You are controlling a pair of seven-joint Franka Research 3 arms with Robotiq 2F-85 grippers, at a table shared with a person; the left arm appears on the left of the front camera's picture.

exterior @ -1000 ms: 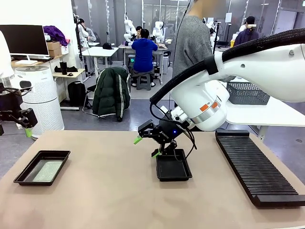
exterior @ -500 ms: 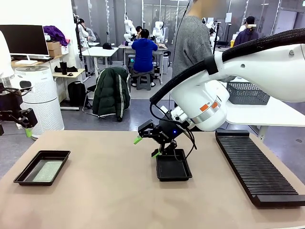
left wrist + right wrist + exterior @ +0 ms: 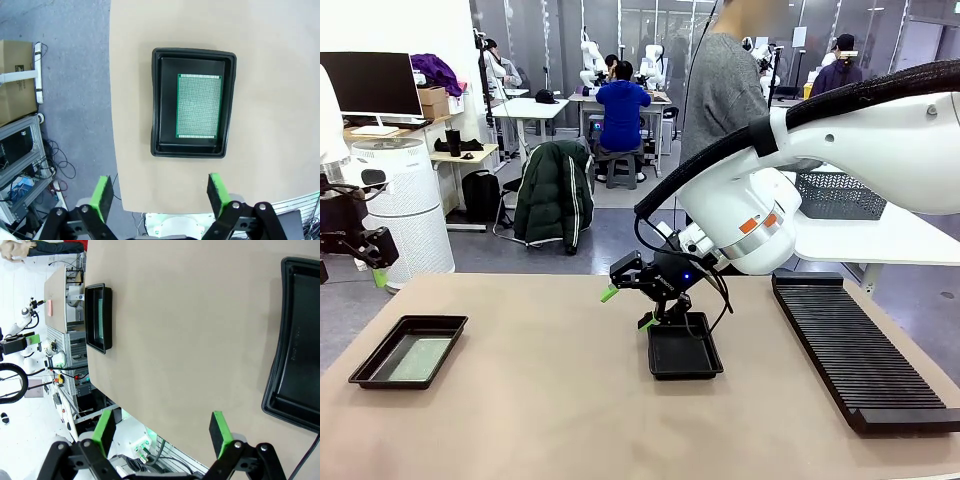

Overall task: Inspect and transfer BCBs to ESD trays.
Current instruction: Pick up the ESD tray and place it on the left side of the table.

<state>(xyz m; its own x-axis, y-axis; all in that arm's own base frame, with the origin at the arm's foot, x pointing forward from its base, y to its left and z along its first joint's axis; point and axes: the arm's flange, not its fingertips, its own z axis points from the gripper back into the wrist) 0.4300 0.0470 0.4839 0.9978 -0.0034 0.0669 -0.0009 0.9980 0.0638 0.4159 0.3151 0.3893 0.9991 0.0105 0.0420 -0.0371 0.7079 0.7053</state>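
Observation:
One BCB (image 3: 199, 106), a green speckled board, lies flat in the left ESD tray (image 3: 156, 100), a shallow black tray near the table's left edge (image 3: 380, 352). My left gripper (image 3: 160, 195) hovers high above that tray, open and holding nothing. A second ESD tray (image 3: 685, 368) sits mid-table with its floor (image 3: 300, 340) bare. My right gripper (image 3: 628, 307) hangs open just left of and above this tray, green pads (image 3: 105, 427) spread wide, nothing between them. The right wrist view also shows the left ESD tray (image 3: 98, 317) farther off.
A long black ribbed rack (image 3: 855, 345) lies along the table's right side. A person in a grey sweater (image 3: 725, 90) stands beyond the far edge. The bulky right arm (image 3: 800, 180) spans the right half above the table.

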